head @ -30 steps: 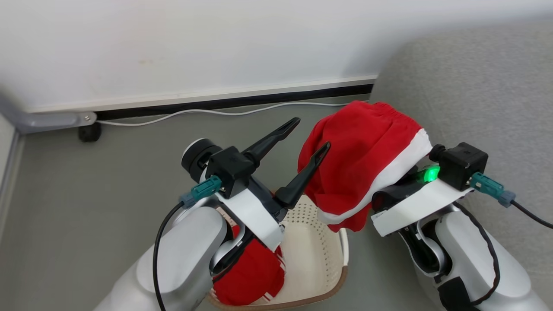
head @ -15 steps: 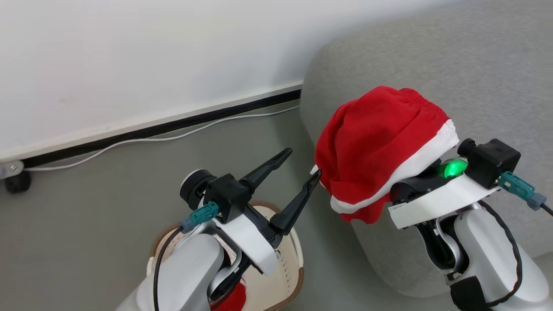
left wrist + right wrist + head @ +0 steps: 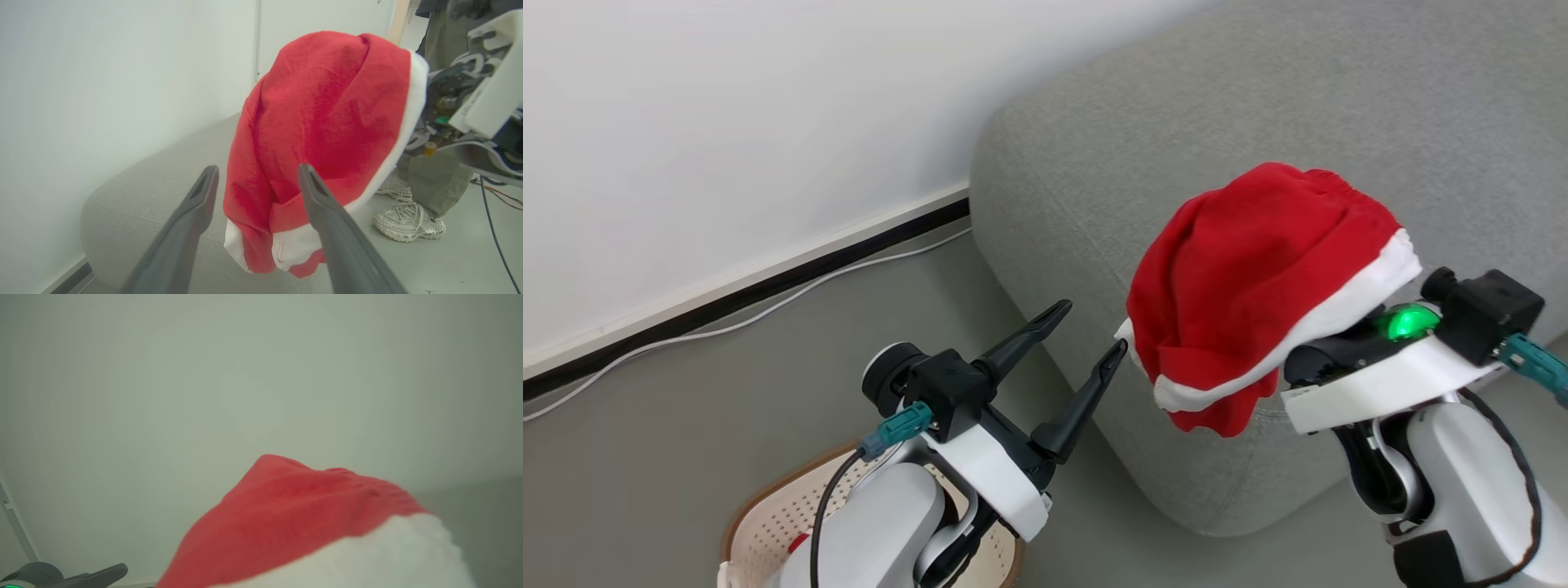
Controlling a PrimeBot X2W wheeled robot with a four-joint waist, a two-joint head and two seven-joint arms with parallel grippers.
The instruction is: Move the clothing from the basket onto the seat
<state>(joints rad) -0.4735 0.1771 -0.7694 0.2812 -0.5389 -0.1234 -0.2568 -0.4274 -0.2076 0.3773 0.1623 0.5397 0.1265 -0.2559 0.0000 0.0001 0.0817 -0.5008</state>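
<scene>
**A:** How are the arms set?

**B:** Both are raised in front of the body. The left forearm (image 3: 874, 523) rises from below. The left pincer (image 3: 1094, 324) points up and away to the right, its two dark fingers spread wide with nothing between them. The right arm (image 3: 1470, 474) comes up from the lower right, bent so that the right pincer (image 3: 1327, 359) aims towards the left one. A green light (image 3: 1403, 324) glows at its base.

**A:** And the right pincer's grip?

**B:** Closed on the red garment (image 3: 1258, 278). Its fingers are buried in the cloth, which drapes over them and hangs off the tip.

**A:** What does the garment look like?

**B:** Bright red and soft, bunched in folds. It has a broad white band along the edge nearest the right pincer's base and a gathered hem at the top. Its lowest white corner hangs just beside the left pincer's nearer fingertip; I cannot tell whether they touch.

**A:** Where is the rest?

**B:** The grey seat (image 3: 1176, 147) lies beyond and beneath the right pincer, so the garment hangs over its rounded end. The basket (image 3: 760, 510) sits on the floor (image 3: 686, 425) below and behind the left pincer, partly hidden by that forearm. In the left wrist view, a person's pale shoes (image 3: 408, 218) stand on the floor past the garment.
</scene>
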